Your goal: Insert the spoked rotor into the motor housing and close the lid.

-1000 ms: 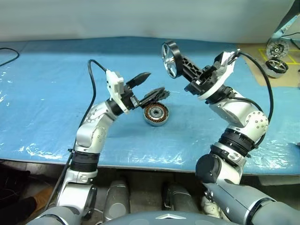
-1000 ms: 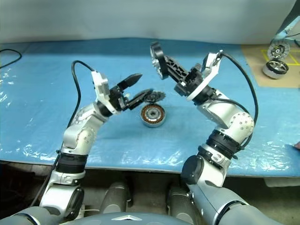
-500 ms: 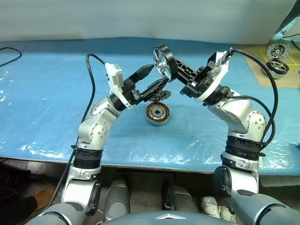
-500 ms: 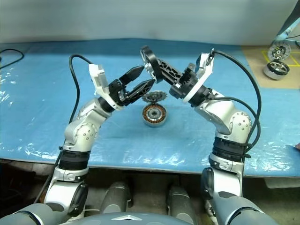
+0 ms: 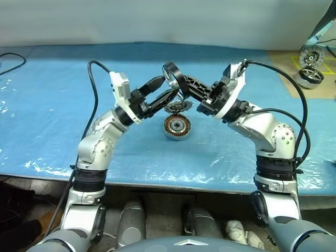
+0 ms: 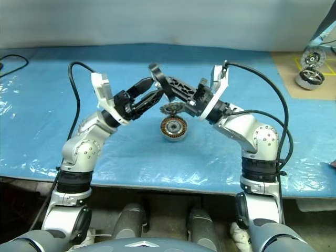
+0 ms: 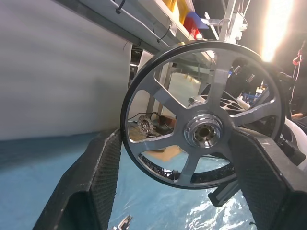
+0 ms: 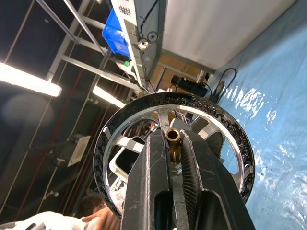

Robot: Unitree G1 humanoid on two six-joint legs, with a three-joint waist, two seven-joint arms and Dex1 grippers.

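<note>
My right gripper (image 5: 179, 84) is shut on the hub pin of the spoked rotor (image 5: 169, 72), a black ring with silver spokes, and holds it in the air above the table's middle. In the left wrist view the rotor (image 7: 204, 129) stands between the two fingers of my left gripper (image 5: 168, 88), which is open on either side of the rim; I cannot tell whether they touch it. Below, the motor housing (image 5: 176, 126) with copper windings sits on the blue sheet. The finned lid (image 5: 178, 106) lies just behind it.
The table is covered with a blue plastic sheet (image 5: 52, 105). Brown cardboard at the back right corner carries silver motors (image 5: 310, 75). A black cable (image 5: 10, 60) lies at the far left. The table's front edge runs close to me.
My right arm has brought the rotor down and to the left, between the left gripper's fingers. The left gripper's fingers have narrowed around the rim.
</note>
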